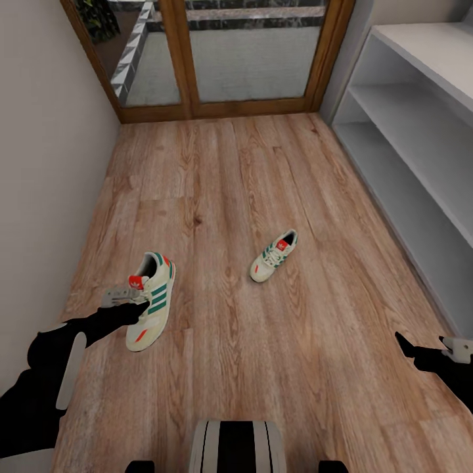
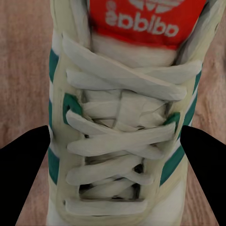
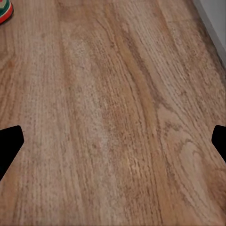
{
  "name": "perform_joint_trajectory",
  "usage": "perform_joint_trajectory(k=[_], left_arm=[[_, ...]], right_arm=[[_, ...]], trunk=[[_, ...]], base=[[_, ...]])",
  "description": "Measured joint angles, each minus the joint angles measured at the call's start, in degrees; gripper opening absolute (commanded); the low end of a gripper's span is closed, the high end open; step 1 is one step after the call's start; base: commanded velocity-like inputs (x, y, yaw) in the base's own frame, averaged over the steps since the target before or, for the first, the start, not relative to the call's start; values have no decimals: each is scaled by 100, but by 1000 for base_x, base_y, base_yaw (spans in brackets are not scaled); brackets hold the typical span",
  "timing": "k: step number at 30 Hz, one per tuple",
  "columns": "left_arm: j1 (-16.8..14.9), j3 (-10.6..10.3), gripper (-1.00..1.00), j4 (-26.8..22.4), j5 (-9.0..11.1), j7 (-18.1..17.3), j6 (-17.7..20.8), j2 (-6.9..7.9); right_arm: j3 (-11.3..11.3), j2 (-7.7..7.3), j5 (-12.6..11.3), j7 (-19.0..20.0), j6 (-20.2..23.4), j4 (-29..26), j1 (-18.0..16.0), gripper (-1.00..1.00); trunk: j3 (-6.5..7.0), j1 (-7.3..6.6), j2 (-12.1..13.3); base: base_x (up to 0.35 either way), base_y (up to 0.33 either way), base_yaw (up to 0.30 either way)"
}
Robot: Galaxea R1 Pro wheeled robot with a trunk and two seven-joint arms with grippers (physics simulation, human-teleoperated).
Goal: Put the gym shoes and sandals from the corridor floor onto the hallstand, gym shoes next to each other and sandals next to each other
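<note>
One gym shoe (image 1: 154,299), cream with green stripes and a red tongue patch, sits between the fingers of my left gripper (image 1: 139,307) at the lower left, looking raised off the corridor floor (image 1: 236,184). In the left wrist view its laces (image 2: 120,136) lie between the two dark fingers (image 2: 23,169), which press on its sides. The other gym shoe (image 1: 274,256) lies on the planks mid-floor, toe toward me. My right gripper (image 1: 420,348) hovers low at the right, open over bare planks (image 3: 113,146). The hallstand (image 1: 420,138) runs along the right. The sandals are out of view.
A beige wall (image 1: 46,164) closes the left side. Wood-framed glass doors (image 1: 249,59) end the corridor ahead. A shoe's red and green edge (image 3: 4,12) shows in a corner of the right wrist view. Open planks lie between the shoes and the rack's lowest shelf (image 1: 394,190).
</note>
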Motion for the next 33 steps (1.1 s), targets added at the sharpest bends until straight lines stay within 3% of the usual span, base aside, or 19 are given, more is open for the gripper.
perform_joint_trajectory(k=[11, 33], left_arm=[[0, 0, -100, -1, 6, 3, 0, -5], [0, 0, -100, -1, 10, 4, 0, -8]], right_arm=[[-5, 3, -8, 1, 0, -8, 6, 100], [1, 8, -9, -18, -9, -8, 5, 100]], trunk=[[16, 0, 0], [209, 0, 0]], base=[[0, 0, 14], [0, 0, 0]])
